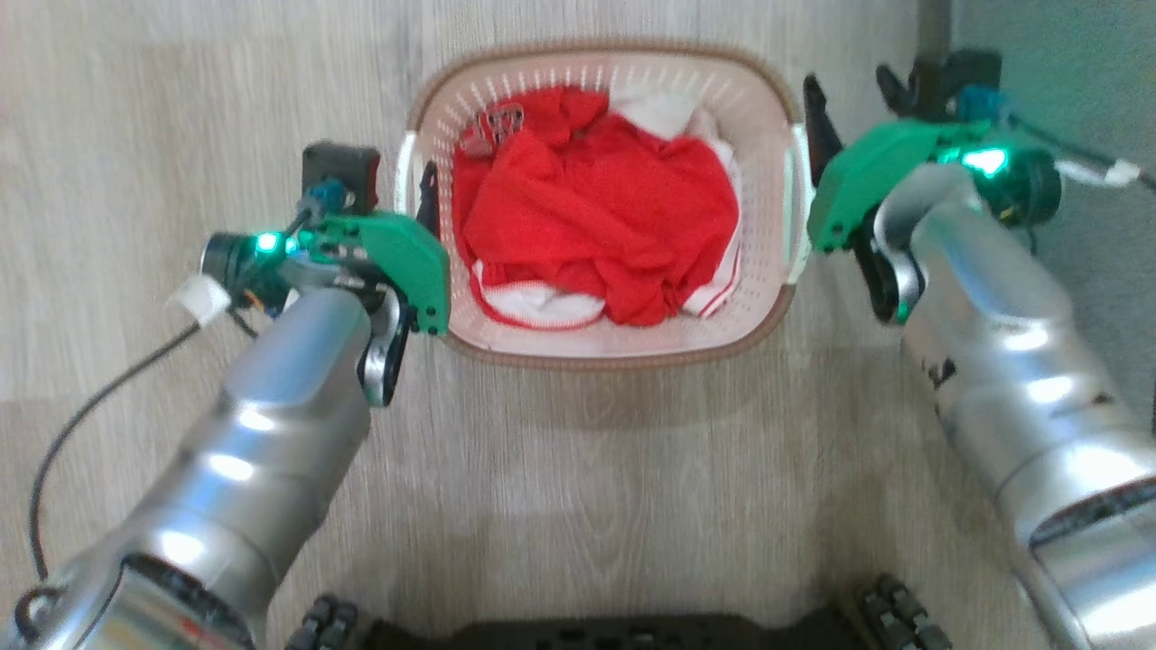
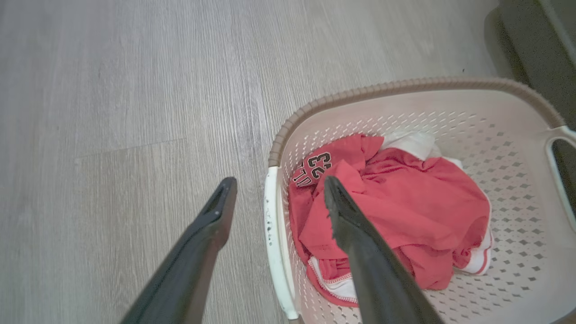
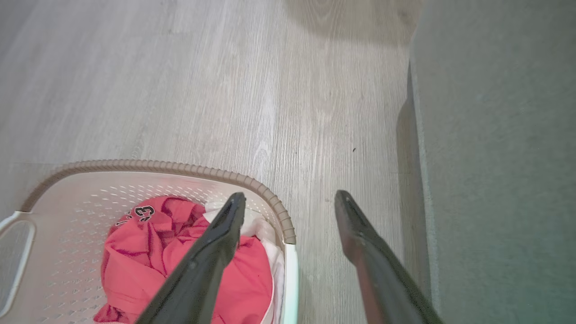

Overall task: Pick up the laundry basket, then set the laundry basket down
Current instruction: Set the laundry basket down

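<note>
Left end effector (image 2: 279,181) is spread wide and gripping nothing: one dark finger hangs outside the basket over the floor, the other sits inside above the clothes, and the white left handle (image 2: 274,234) runs between them with a gap on each side. Over on the other side, the right end effector (image 3: 290,194) mirrors it, equally wide apart and empty, one finger inside over the clothes, one outside over bare floor, the basket's edge passing between the two. And there's the laundry basket (image 1: 623,359) itself, sitting on the floor dead centre between the two arms, directly ahead of the robot, cream perforated walls and a brown woven-look rim. Inside, a crumpled red garment (image 1: 596,217) takes up most of the room, dark printed numerals (image 2: 315,164) showing on one fold, with white fabric (image 1: 668,113) peeking out at the far side and a red-trimmed white edge nearer the robot. Around it, pale wood-grain floor (image 1: 578,469) on all sides. Off to the right, a flat grey surface (image 3: 495,157) borders the floor, near the right end effector. A black cable (image 1: 72,424) loops off the left arm, and the robot's dark base (image 1: 614,632) shows at the bottom of the head view.
</note>
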Motion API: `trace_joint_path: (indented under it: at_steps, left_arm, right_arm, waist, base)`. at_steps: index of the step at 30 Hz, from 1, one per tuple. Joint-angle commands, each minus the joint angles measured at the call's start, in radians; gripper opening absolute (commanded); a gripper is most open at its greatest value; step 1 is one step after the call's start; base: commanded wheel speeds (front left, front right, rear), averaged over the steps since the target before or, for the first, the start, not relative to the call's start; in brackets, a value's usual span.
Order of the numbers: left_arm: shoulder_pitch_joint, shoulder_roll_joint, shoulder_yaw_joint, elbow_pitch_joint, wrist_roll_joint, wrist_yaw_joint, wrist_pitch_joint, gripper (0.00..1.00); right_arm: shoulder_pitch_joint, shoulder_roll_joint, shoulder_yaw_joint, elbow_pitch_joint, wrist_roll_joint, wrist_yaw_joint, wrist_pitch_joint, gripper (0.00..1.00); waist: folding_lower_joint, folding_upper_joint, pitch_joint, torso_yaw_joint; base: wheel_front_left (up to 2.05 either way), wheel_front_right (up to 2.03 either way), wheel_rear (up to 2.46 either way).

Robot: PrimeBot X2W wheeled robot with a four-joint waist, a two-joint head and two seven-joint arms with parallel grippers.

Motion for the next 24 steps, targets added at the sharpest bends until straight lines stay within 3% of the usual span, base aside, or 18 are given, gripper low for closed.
trace_joint_path:
  at_steps: [1, 11, 24]
  left_arm:
    - [0.032, 0.039, 0.042, -0.033, 0.021, 0.015, -0.009, 1.0]
    - [0.29, 0.061, 0.274, -0.269, 0.207, 0.032, -0.01, 1.0]
    - [0.609, 0.029, 0.539, -0.592, 0.435, -0.019, -0.01, 1.0]
  right_arm:
    - [0.063, 0.02, -0.009, -0.036, -0.02, -0.002, -0.005, 1.0]
    - [0.303, 0.02, -0.127, -0.244, -0.138, -0.002, -0.005, 1.0]
    - [0.597, 0.02, -0.231, -0.544, -0.225, -0.002, -0.005, 1.0]
  waist:
    - [0.0001, 0.0, -0.084, -0.004]
    - [0.0001, 0.0, -0.337, 0.005]
    - [0.0001, 0.0, -0.552, 0.032]
  base:
    - [0.0, 0.0, 0.0]
    - [0.0, 0.0, 0.0]
    - [0.0, 0.0, 0.0]
